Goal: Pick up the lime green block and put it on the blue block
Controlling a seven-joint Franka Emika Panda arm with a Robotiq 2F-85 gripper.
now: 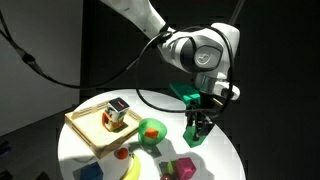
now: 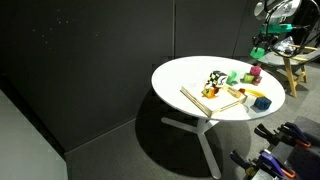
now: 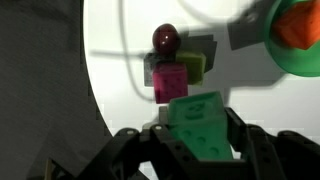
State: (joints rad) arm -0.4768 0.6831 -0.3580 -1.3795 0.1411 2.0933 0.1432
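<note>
Two dark fingers of the end effector [image 3: 205, 128] are clamped on the green block [image 3: 203, 115], a matte, flat-faced cube. The blurred black finger bodies hide its lower edge in the wrist view. In an exterior view the block [image 1: 194, 138] sits between the fingertips of the end effector [image 1: 197, 130] over the round white table [image 1: 225, 150], near its rim. It is well clear of the top.

The blue block [image 2: 263, 102] shows as a dark blue cube beside something yellow near the table's edge.

Ahead of the held cube in the wrist view, a magenta block [image 3: 167, 78] and an olive block [image 3: 193, 68] stand touching side by side, with a glossy dark red ball [image 3: 165, 40] just behind them. A green bowl [image 3: 285, 62] holding something orange is cropped by the frame's corner. A shallow wooden tray [image 1: 81, 133] holds a multi-coloured cube [image 1: 118, 108].
</note>
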